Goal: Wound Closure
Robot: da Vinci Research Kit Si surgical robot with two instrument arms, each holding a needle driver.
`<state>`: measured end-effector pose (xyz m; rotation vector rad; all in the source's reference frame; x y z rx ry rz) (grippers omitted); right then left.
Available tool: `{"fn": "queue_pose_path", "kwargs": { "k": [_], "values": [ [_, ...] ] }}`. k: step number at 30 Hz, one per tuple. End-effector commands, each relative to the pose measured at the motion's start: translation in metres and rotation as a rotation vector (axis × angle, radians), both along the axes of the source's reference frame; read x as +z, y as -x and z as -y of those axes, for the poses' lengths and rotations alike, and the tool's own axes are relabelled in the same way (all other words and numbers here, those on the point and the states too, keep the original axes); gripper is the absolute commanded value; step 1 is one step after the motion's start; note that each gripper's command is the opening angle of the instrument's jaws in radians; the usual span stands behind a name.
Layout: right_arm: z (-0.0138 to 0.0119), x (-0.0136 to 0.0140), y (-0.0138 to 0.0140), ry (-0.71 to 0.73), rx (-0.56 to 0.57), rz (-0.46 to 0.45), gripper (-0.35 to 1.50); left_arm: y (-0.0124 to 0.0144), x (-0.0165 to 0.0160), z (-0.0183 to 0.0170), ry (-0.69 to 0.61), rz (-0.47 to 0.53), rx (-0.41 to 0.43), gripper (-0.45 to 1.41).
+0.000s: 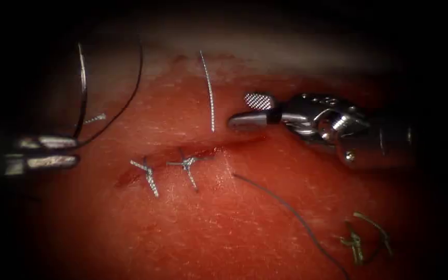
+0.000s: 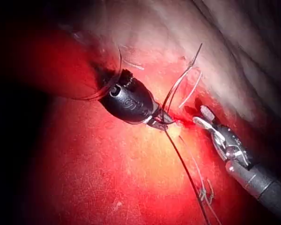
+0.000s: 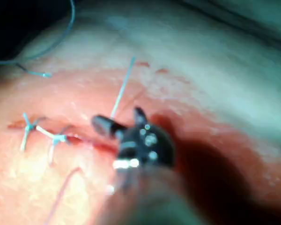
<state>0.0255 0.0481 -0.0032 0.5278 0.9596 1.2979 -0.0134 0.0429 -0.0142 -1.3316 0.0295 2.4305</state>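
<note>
The tissue (image 1: pixel 219 228) has a cut (image 1: pixel 219 150) with two knotted stitches (image 1: pixel 186 165) at its left part. My left tool (image 1: pixel 73 151) sits far left of the cut, shut on the curved needle (image 1: pixel 83 88) near its tail. The needle stands upward, clear of the tissue. Dark thread (image 1: pixel 130 98) arcs from those jaws up and to the right. My right tool (image 1: pixel 239 110) is open and holds nothing, just above the cut's right part. A pale thread end (image 1: pixel 211 93) rises from the tissue beside it. The right wrist view shows the right tool (image 3: pixel 119 118) next to this thread end (image 3: pixel 122 89).
A loose dark thread (image 1: pixel 291 212) lies across the tissue below the cut, running to the lower right. Cut ends of thread (image 1: pixel 359 238) lie at the lower right. A short pale thread bit (image 1: pixel 95 118) lies near the needle. Red fluid wets the tissue around the cut.
</note>
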Motion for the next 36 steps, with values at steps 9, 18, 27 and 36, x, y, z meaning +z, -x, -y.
{"fn": "queue_pose_path", "kwargs": {
  "k": [9, 18, 27, 36],
  "values": [
    [-0.0004, 0.0029, -0.0019, -0.041, 0.088, -0.115, 1.13, 0.0004, 0.0007, 0.0004, -0.002, 0.001, 0.001, -0.35],
    [-0.0008, 0.0035, -0.0044, -0.042, 0.080, -0.124, 1.06, 0.0005, 0.0008, 0.0005, -0.002, 0.001, 0.001, -0.35],
    [-0.0015, 0.0018, -0.0037, 0.059, 0.051, -0.173, -0.35, 0.0004, 0.0008, 0.0005, -0.002, 0.001, 0.001, -0.35],
    [-0.0034, -0.0022, -0.0037, 0.145, 0.066, -0.198, -0.35, 0.0004, 0.0008, 0.0005, -0.003, -0.001, 0.003, -0.35]
  ]
}}
